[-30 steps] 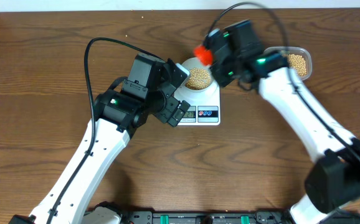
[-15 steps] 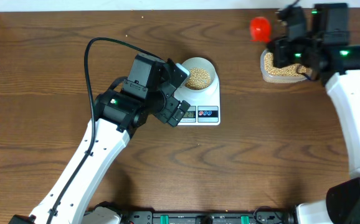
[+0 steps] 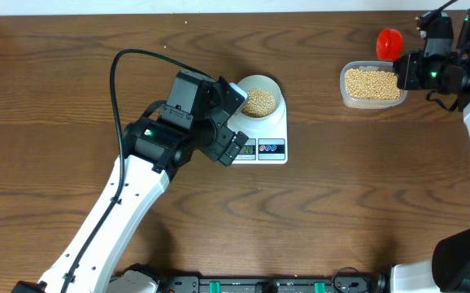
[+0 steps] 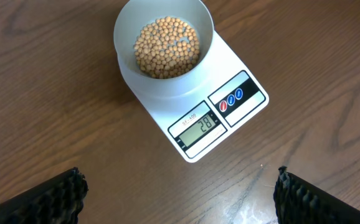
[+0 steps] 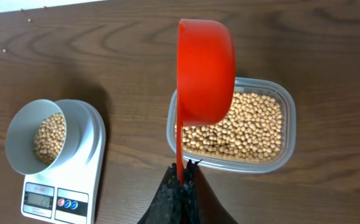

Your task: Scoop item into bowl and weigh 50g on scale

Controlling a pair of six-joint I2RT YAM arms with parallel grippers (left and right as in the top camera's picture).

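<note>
Clamping right gripper on red scoop handle near clear tub of beans, blocking the tub's left part in the wrist view. Hovering left gripper, fingers wide apart, beside scale bearing bean-filled bowl, displaying 28.

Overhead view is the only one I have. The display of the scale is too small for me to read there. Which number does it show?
Observer: In the left wrist view the display of the scale reads 28.
Operator: Thank you. Is the red thing at the far right held firmly?
Observer: It looks so. In the right wrist view the right gripper is shut on the thin handle of the scoop.
Operator: And the other arm?
Observer: The left gripper is open. Its fingers stand wide apart with nothing between them, short of the scale.
</note>
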